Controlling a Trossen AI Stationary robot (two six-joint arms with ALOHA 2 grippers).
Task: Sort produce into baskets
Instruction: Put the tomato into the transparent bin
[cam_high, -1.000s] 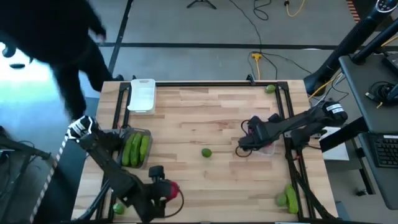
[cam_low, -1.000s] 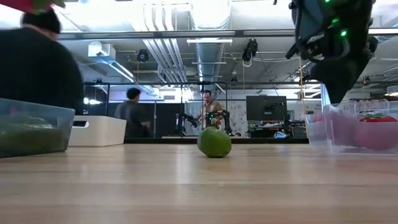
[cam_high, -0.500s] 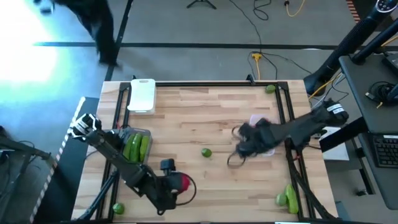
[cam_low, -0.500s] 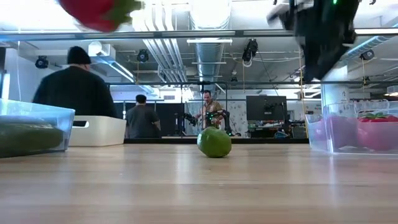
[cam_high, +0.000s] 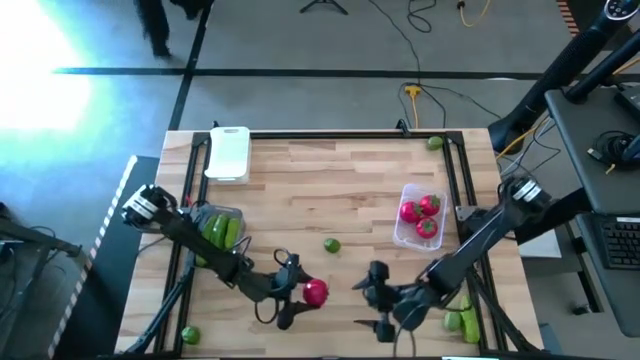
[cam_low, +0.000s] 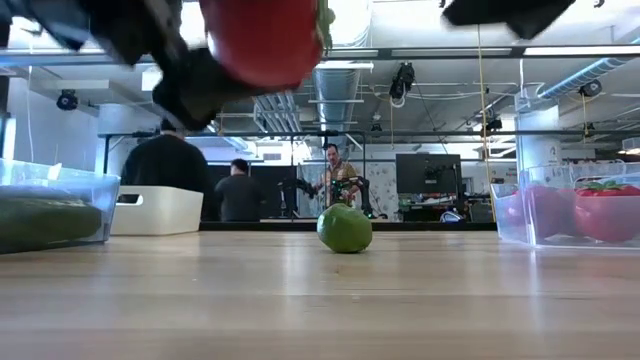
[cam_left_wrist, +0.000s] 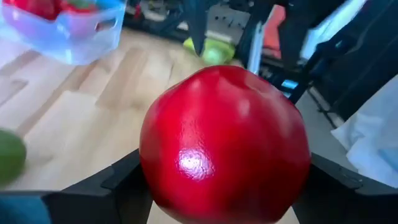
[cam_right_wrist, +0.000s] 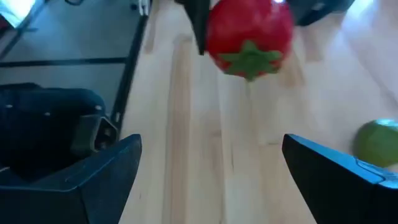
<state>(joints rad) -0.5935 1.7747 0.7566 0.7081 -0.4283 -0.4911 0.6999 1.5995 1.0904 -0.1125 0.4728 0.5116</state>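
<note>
Left gripper (cam_high: 300, 293) jaws clenched on red tomato (cam_high: 316, 292), lifted above table (cam_high: 330, 190). Right gripper (cam_high: 380, 300) faces it, jaws released, empty. Lime (cam_high: 332, 245) lies on table beyond both. Clear tub (cam_high: 419, 217) of tomatoes behind right gripper.

From my station I see the wooden table (cam_high: 330, 190) ringed by a black frame (cam_high: 330, 134). Past its far edge a yellow cable (cam_high: 413, 96) lies on the grey floor (cam_high: 300, 45). In the low view, people (cam_low: 170, 178) stand in the room behind, near a monitor (cam_low: 428, 175).
</note>
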